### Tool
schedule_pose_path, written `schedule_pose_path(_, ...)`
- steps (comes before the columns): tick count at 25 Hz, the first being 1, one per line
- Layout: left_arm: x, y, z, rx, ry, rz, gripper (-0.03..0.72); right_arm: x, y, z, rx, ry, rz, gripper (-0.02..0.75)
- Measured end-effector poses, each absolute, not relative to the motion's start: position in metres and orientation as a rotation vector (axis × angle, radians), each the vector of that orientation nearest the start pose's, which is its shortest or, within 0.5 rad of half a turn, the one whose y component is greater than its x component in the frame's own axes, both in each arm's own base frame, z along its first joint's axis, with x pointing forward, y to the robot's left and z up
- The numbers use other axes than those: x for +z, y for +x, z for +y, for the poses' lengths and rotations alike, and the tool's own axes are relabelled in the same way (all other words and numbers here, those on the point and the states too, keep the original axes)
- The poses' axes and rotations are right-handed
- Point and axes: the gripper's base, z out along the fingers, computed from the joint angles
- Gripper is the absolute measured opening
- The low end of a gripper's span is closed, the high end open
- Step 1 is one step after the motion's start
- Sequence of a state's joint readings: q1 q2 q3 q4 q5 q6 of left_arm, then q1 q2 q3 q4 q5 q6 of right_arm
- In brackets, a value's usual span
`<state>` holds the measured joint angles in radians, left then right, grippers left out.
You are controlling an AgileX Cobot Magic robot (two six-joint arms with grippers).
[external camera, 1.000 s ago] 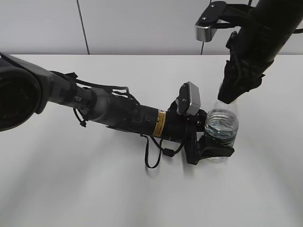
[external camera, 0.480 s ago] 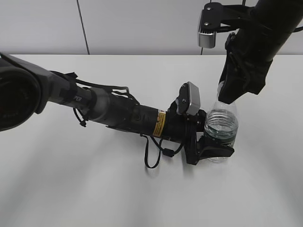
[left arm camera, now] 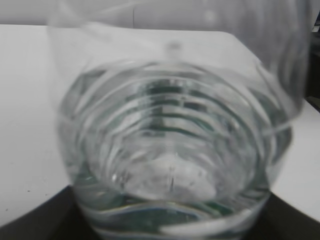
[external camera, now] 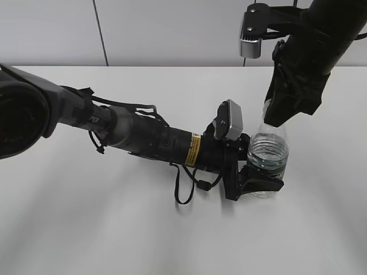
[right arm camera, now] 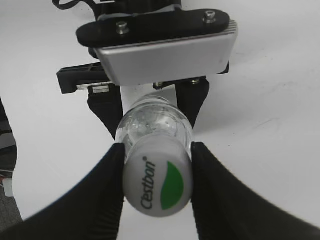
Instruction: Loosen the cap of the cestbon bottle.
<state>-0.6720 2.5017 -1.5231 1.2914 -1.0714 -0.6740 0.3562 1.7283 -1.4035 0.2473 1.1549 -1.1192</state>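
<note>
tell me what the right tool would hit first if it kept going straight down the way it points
The right tool is already clamped on the cap, so pushing on would press it onto the cestbon bottle, which the left tool holds upright on the table.

Bottle (external camera: 269, 157) upright on table (external camera: 114, 229), betw. left tool (external camera: 261, 175) below, right tool (right arm camera: 157, 160) on cap (right arm camera: 157, 185).

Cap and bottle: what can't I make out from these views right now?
- Exterior view: the cap is hidden behind the right hand.
- Left wrist view: the cestbon bottle fills the frame, blurred; its label is unreadable.
- Right wrist view: the cap covers the neck threads, so looseness can't be judged.
</note>
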Motion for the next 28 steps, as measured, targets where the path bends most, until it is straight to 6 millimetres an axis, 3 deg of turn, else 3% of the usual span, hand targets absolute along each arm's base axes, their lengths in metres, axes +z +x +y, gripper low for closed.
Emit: schedule_pose_path(28,0.0572,0.3184,-0.3513,-1.179,1.518,1.291,0.499,0.2775,0.3163,0.1416,0.252,-1.764,2.247,0.300)
